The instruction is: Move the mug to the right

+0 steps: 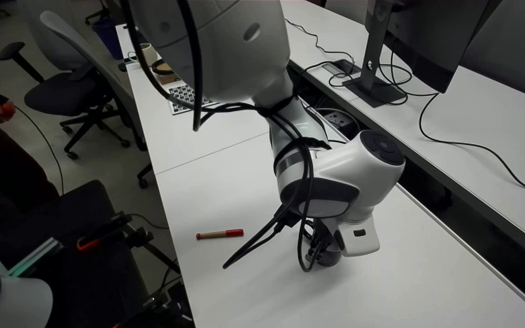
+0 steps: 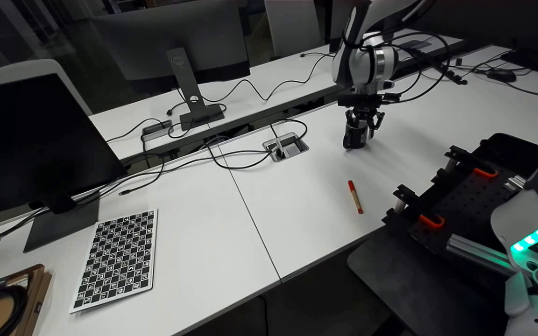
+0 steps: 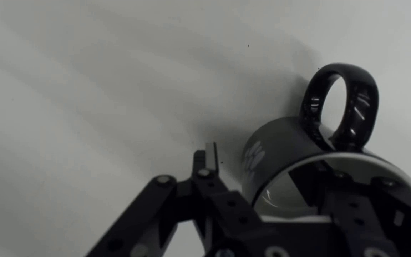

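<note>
The mug (image 3: 280,148) is dark grey with a black loop handle, a pale print on its side and a lighter grey inside. It stands on the white table in both exterior views (image 1: 332,258) (image 2: 356,137). My gripper (image 3: 258,169) is open and straddles the mug's wall. In the wrist view one finger is inside the mug and the other is outside, with a gap between the outer finger and the wall. The gripper (image 2: 364,125) points down at the mug in an exterior view. In an exterior view the arm and cables partly hide the gripper (image 1: 321,243) and mug.
A thin red pen (image 1: 220,234) lies on the table, also in an exterior view (image 2: 355,197). A table socket box (image 2: 286,147) with cables, a checkered board (image 2: 117,259) and monitors (image 2: 175,42) are farther off. The table's edge (image 1: 171,246) runs near the pen.
</note>
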`<state>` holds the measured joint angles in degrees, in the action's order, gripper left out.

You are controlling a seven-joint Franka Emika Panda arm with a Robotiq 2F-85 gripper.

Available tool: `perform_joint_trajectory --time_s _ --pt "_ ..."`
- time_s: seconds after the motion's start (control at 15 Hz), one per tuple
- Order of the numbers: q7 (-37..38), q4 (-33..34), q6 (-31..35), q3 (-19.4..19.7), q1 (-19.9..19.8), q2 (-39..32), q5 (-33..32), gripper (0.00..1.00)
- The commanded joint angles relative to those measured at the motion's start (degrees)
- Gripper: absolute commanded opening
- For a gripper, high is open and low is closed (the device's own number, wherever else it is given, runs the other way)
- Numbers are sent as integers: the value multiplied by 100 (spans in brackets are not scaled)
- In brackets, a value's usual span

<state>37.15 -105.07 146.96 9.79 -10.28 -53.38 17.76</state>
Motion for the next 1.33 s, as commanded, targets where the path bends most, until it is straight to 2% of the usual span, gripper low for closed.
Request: perform_joint_trajectory --time_s 0.0,0.13,0.4,0.8,1.07,1.27 --pt "-42 -18 -27 78 133 31 40 85" --pt "-10 -85 56 141 209 118 15 99" --pt "-50 -393 471 253 272 527 37 100" --pt "-221 -1334 1589 344 332 1534 57 100" --pt "-679 -1961 2040 89 233 2218 107 100" --pt "-1476 -2368 2026 -337 112 2713 51 100"
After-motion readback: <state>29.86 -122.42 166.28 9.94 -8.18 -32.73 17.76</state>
